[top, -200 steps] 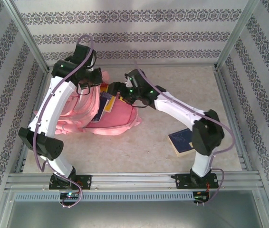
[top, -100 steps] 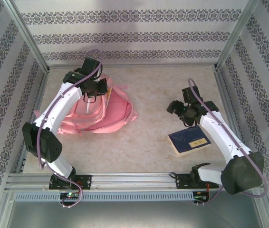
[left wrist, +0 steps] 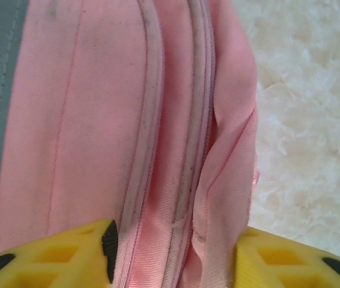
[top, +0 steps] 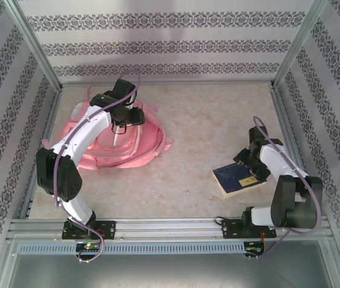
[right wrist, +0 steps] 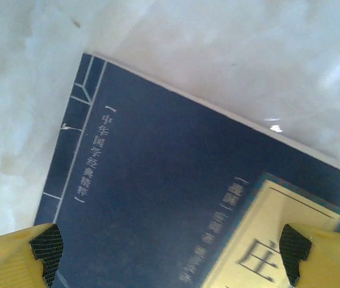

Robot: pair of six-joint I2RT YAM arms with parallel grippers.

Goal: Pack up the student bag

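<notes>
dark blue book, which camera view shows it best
The right wrist view: the dark blue book sits close up, white lettering and yellow label plain, between the open yellow fingers. The top external view shows it small, flat on the table, its far corner under the right arm.

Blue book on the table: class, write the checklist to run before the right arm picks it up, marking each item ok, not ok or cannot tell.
1. Right gripper open: ok, fingers wide apart.
2. Right gripper above the book: ok.
3. Book flat on table, nothing on it: ok.
4. Backpack opening ready for the book: cannot tell.
5. Left gripper free of backpack: cannot tell, fabric sits between its fingers.
</notes>
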